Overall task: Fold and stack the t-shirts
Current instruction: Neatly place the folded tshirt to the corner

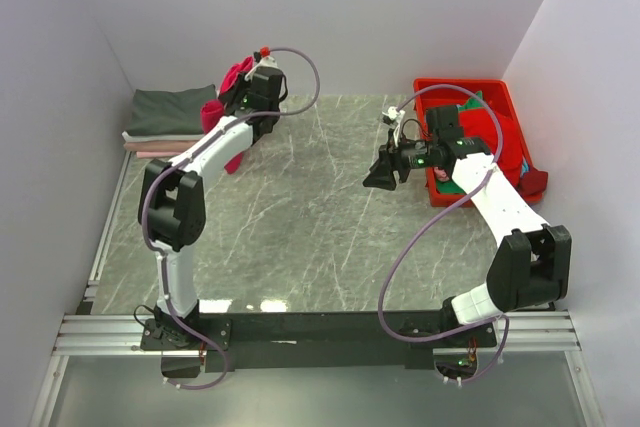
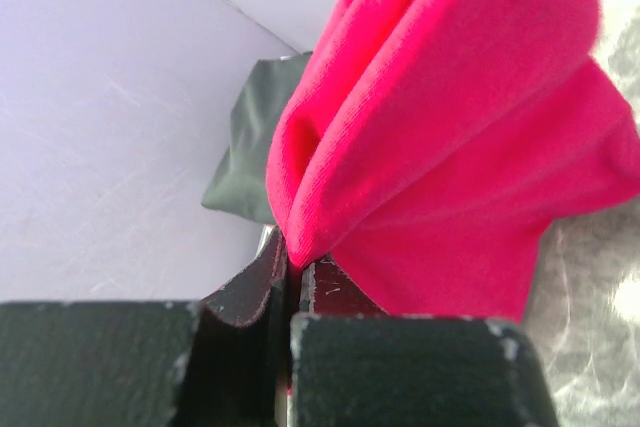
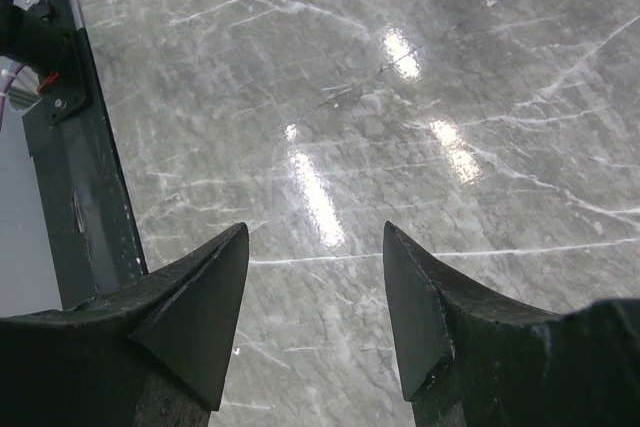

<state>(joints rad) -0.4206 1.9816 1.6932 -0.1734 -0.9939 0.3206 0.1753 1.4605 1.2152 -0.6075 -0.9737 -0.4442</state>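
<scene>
pinching the crimson t-shirt (image 2: pixel 460 147), left gripper (image 2: pixel 290 269) clamped, right gripper (image 3: pixel 315 247) agape.

From where I stand, a grey, white-veined counter (image 1: pixel 320 237) sits boxed in by plain pale panels: a back wall (image 1: pixel 330 7), a left wall (image 1: pixel 50 127) and a right wall (image 1: pixel 600 87). Light leaves bright streaks of glare (image 3: pixel 318 197) on the top (polished, quite shiny). A black rail (image 1: pixel 105 332) runs along the near edge.

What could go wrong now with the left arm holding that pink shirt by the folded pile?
The left gripper pinches only a small fold of the crimson shirt, so it may slip free. The bunched cloth hangs close to the folded dark grey shirt and might drag it askew.
</scene>
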